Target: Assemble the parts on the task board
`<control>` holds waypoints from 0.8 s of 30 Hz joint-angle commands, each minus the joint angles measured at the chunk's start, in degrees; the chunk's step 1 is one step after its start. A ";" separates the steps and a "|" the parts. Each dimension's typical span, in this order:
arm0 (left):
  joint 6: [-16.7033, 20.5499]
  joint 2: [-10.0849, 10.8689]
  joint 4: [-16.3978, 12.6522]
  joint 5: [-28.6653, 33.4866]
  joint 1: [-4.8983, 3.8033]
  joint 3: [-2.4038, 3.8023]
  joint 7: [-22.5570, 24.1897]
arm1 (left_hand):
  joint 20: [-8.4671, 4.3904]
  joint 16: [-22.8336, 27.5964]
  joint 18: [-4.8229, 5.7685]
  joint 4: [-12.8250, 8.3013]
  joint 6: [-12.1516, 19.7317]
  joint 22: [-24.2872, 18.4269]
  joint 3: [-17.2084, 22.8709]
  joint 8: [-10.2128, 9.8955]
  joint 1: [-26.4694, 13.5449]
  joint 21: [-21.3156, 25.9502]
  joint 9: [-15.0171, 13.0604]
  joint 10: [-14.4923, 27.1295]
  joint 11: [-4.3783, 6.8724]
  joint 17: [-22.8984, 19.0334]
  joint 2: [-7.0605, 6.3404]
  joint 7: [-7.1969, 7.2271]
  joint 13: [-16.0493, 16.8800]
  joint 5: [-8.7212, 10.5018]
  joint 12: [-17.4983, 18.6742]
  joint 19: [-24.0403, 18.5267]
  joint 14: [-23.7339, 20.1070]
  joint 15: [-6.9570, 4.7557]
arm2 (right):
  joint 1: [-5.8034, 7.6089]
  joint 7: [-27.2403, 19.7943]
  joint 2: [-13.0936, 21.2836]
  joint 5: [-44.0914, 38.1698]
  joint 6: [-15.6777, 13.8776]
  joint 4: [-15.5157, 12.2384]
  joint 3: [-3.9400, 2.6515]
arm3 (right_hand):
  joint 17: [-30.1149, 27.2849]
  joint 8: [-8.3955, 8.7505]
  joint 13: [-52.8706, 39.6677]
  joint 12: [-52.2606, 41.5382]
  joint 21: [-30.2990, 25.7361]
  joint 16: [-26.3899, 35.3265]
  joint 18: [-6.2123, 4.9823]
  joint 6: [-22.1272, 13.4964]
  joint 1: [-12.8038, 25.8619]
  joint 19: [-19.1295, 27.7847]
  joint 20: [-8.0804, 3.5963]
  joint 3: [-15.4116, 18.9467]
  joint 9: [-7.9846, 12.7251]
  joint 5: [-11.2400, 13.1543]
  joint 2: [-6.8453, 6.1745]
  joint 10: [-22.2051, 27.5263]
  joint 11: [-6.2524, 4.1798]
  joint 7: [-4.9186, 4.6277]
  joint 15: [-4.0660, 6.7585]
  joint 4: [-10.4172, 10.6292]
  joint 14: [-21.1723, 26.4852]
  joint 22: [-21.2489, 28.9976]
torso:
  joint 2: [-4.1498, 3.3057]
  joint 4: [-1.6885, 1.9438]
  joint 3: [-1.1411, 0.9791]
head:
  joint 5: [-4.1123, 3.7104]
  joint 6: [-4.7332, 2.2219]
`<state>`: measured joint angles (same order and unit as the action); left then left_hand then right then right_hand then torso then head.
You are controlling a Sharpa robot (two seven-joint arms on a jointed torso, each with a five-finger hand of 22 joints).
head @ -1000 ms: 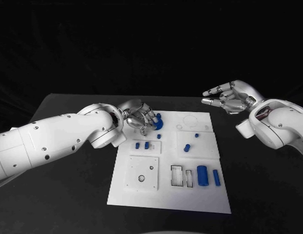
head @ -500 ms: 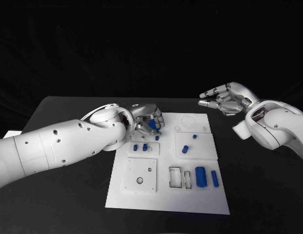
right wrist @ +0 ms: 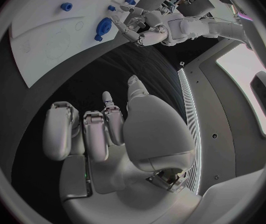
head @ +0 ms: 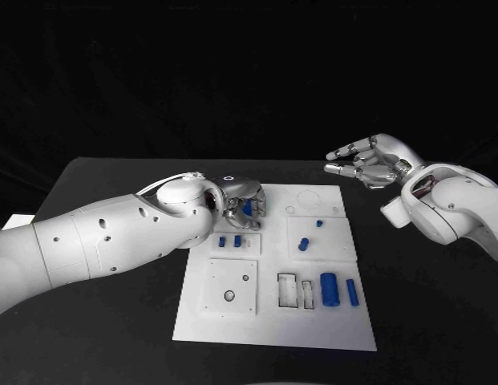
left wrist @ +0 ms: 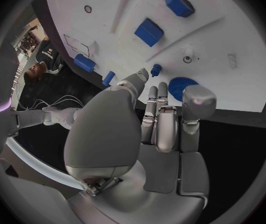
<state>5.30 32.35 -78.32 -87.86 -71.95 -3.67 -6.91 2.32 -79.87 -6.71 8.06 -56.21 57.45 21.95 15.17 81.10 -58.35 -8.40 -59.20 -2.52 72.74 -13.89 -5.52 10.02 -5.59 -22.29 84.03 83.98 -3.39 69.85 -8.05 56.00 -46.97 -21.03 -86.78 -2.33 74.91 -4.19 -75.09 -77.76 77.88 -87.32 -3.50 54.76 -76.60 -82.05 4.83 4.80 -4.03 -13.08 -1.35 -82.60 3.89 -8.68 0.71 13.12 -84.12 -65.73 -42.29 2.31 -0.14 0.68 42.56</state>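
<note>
The white task board (head: pixel 318 321) lies in the middle of the table. At its far left corner my left hand (head: pixel 237 202) reaches low over the board for a small blue peg beside a blue gear. In the left wrist view the gear (left wrist: pixel 181 87) is partly hidden behind the fingers (left wrist: pixel 198 100), beside a small blue peg (left wrist: pixel 155 70). My right hand (head: pixel 364 164) hangs raised off the board's far right corner, fingers apart and holding nothing. The right wrist view shows the right hand (right wrist: pixel 102 134) bare, with the left hand (right wrist: pixel 139 27) and gear (right wrist: pixel 103 26) beyond it.
Two small blue blocks (head: pixel 230 240) sit near the left hand. Blue pegs (head: pixel 319 222) (head: pixel 303 243) stand mid-board. Two blue cylinders (head: pixel 329 289) (head: pixel 353 292) lie at the right, next to rectangular slots (head: pixel 287 290). A square plate (head: pixel 232 286) lies at the near left.
My left arm has swung further in over the table and the hand has shifted slightly right. The right hand has barely moved.
</note>
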 commanded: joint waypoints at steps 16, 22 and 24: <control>-2.44 -1.53 1.37 -1.98 0.62 -0.08 -0.66 | -0.31 -0.50 0.00 -0.97 -2.40 0.07 2.20 -1.46 1.54 0.23 0.81 -2.48 0.20 -0.22 1.97 0.00 -1.95 -0.02 2.40 1.66 3.17 -0.24 | -0.09 -0.72 -0.10 -0.10 0.81 -0.09 -0.01 | 10.79 -0.01 -6.19 0.01 -0.16 0.21 -1.11 0.24 0.43 0.19 0.04 0.34 0.02 -0.11 0.06 0.26 -0.16 -0.05 0.09 -0.08 -4.80 -0.04 | 0.00 -0.01 -0.08 | -0.13 0.30; -3.32 -1.92 1.88 -1.98 0.74 -0.09 -0.99 | -0.42 -0.62 -0.02 -1.40 -3.20 0.11 3.62 -1.98 1.70 0.33 1.08 -3.46 0.28 -0.35 2.22 0.06 -2.68 -0.01 3.41 1.67 3.14 -0.41 | -0.09 -0.71 -0.09 -0.10 0.86 -0.12 -0.01 | 10.79 -0.01 -6.19 0.01 -0.16 0.21 -1.11 0.24 0.43 0.19 0.04 0.34 0.02 -0.11 0.06 0.26 -0.16 -0.05 0.09 -0.08 -4.80 -0.04 | 0.04 0.01 -0.07 | -0.12 0.38; -3.54 -2.03 2.02 -1.98 0.77 -0.09 -1.08 | -0.43 -0.66 -0.02 -1.43 -3.34 0.09 3.87 -2.10 1.61 0.39 1.14 -3.65 0.28 -0.36 2.27 0.05 -2.82 0.00 3.61 1.67 3.14 -0.41 | -0.09 -0.71 -0.09 -0.10 0.87 -0.12 -0.01 | 10.79 -0.01 -6.19 0.01 -0.16 0.21 -1.11 0.24 0.43 0.19 0.04 0.34 0.02 -0.11 0.06 0.26 -0.16 -0.05 0.09 -0.08 -4.80 -0.04 | 0.04 0.01 -0.05 | -0.10 0.39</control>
<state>3.32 30.51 -76.39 -89.39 -71.20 -3.77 -7.67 2.33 -80.16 -6.72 6.62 -59.28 57.48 25.54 13.25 82.78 -58.12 -7.32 -62.36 -2.25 72.45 -12.22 -5.51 7.25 -5.59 -18.88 84.03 83.98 -3.39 69.81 -8.19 55.96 -46.96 -20.94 -86.83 -2.32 74.90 -4.19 -75.05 -77.76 77.88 -87.32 -3.50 54.76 -76.60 -82.05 4.83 4.80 -4.03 -13.08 -1.35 -82.60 3.89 -8.68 0.71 13.12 -84.12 -65.74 -42.26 2.31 -0.21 0.53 42.93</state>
